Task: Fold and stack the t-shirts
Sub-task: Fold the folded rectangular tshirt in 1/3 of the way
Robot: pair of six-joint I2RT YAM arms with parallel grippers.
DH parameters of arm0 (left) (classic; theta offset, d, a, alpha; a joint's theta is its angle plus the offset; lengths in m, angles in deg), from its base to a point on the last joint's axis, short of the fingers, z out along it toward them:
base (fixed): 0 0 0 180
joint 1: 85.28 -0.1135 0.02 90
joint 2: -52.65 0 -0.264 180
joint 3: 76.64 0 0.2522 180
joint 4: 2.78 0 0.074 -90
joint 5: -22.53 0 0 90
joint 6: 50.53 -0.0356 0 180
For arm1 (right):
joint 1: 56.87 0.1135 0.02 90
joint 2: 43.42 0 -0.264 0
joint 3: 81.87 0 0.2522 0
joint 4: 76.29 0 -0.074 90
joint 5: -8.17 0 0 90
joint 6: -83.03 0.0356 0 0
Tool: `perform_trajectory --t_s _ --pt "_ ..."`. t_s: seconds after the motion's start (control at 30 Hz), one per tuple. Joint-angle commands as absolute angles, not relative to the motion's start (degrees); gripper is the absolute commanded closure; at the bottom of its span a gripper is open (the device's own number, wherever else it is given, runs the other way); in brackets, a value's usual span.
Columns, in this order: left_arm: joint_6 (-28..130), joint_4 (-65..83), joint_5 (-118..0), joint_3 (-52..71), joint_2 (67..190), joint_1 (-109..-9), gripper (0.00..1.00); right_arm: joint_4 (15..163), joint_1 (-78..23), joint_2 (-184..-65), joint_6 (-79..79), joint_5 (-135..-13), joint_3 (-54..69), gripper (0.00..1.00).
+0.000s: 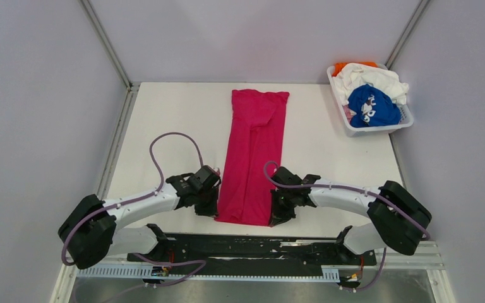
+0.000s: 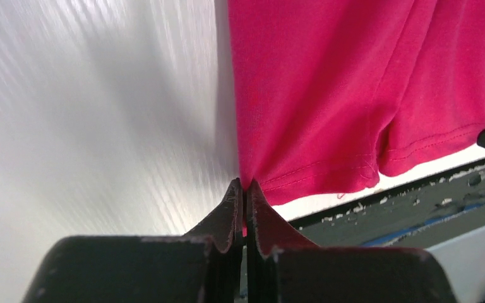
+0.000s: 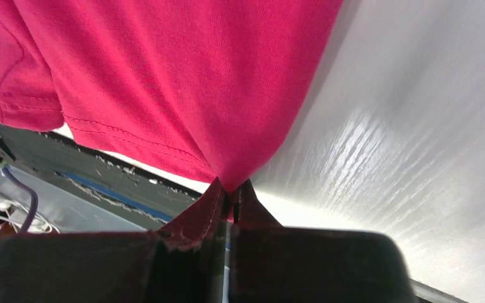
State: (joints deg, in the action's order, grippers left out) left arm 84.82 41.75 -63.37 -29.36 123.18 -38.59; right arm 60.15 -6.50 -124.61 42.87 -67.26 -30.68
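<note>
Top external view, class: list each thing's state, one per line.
pink t-shirt: folded into a long strip, laid out.
left end effector: shut on pink t-shirt's near corner.
right end effector: shut on its other near corner.
basket: holds crumpled blue t-shirt, white t-shirt, orange t-shirt.

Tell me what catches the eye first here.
A long pink shirt, folded into a narrow strip, lies down the middle of the table. The left gripper and right gripper each pinch a near corner. A basket of crumpled shirts sits far right.
</note>
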Motion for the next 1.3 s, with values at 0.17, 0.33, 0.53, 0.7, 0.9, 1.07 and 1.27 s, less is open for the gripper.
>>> perform_trajectory --t_s 0.17,0.33,0.53,0.7,0.9,1.07,1.27 --pt "88.96 44.13 -57.22 -32.94 108.79 -38.44 1.0 61.84 -5.85 -116.89 40.84 -62.08 -32.65 1.0" --pt "89.39 40.3 -53.75 -32.83 104.41 -38.44 1.0 62.02 -5.98 -114.13 40.64 -62.07 -31.34 1.0" --pt "88.84 38.26 -58.87 -29.16 107.74 -38.57 1.0 61.95 -9.32 -114.65 39.87 -59.09 -27.89 1.0" --pt "86.54 35.14 -61.41 -23.02 115.32 -39.87 1.0 61.76 -14.19 -116.93 36.77 -58.19 -24.99 1.0" --pt "83.4 35.79 -61.67 -13.87 127.21 -43.96 1.0 61.52 -21.57 -121.36 32.54 -57.3 -19.9 1.0" --pt "80.22 36.45 -63.68 -5.4 135.64 -48.77 1.0 61.48 -27.29 -127.72 28.94 -57.11 -13.0 1.0" --pt "76.61 38.73 -64.53 4.62 144.66 -53.13 1.0 61.51 -31.91 -134.35 26.07 -57.83 -5.13 1.0"
